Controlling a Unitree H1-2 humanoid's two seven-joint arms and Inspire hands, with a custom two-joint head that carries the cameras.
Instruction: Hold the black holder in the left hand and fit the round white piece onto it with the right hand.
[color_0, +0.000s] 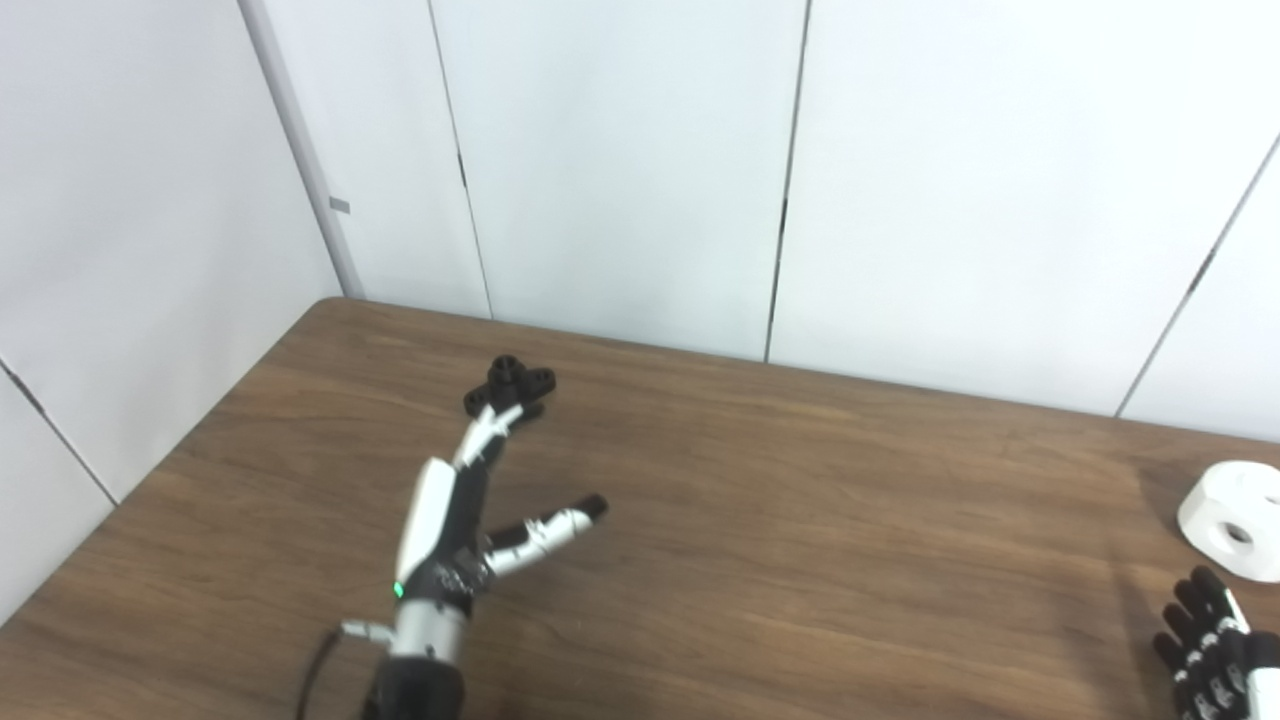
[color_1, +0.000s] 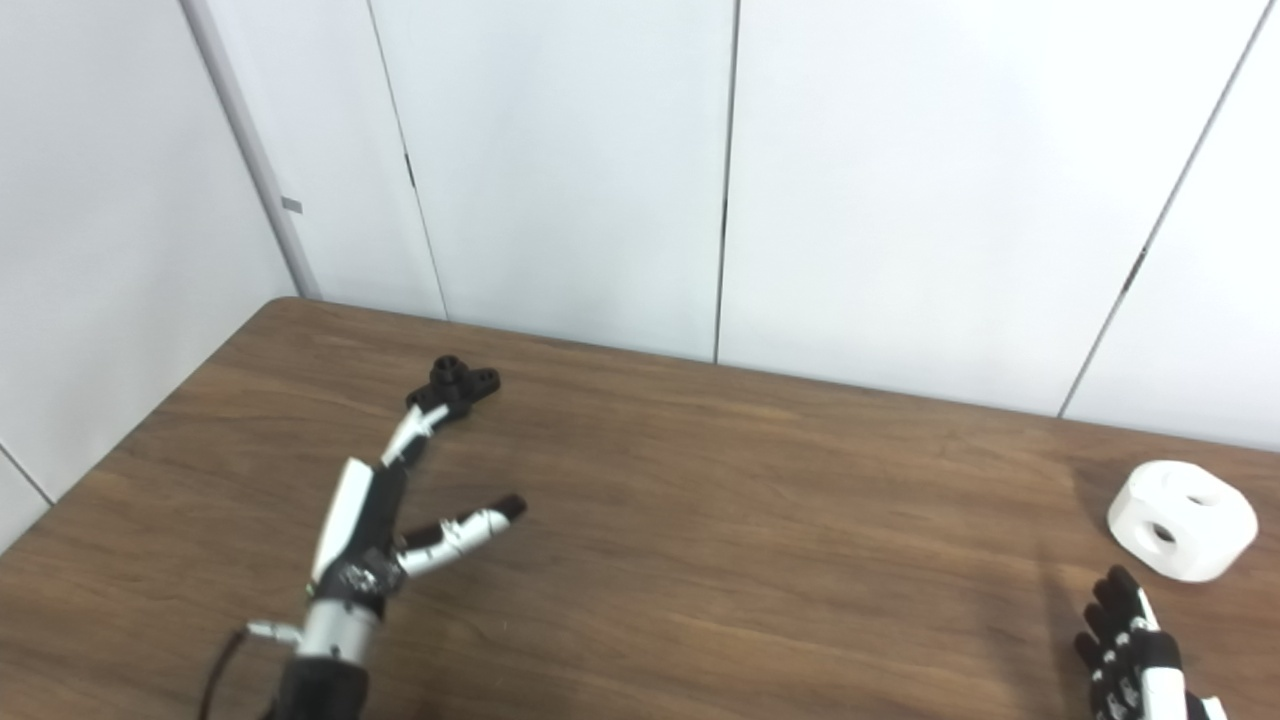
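Note:
The black holder (color_0: 508, 386) lies on the brown table at the back left; it also shows in the right eye view (color_1: 455, 384). My left hand (color_0: 470, 505) is open, fingers stretched toward the holder, fingertips reaching its near edge, thumb spread to the right. The round white piece (color_1: 1182, 519), with round holes in it, sits at the far right of the table; the left eye view (color_0: 1235, 518) cuts it at the frame edge. My right hand (color_1: 1135, 650) is low at the bottom right, just short of the white piece, fingers extended and holding nothing.
The brown wooden table (color_0: 800, 520) stands against white wall panels (color_0: 620, 170) at the back and left. A thin cable (color_0: 315, 670) runs by my left wrist.

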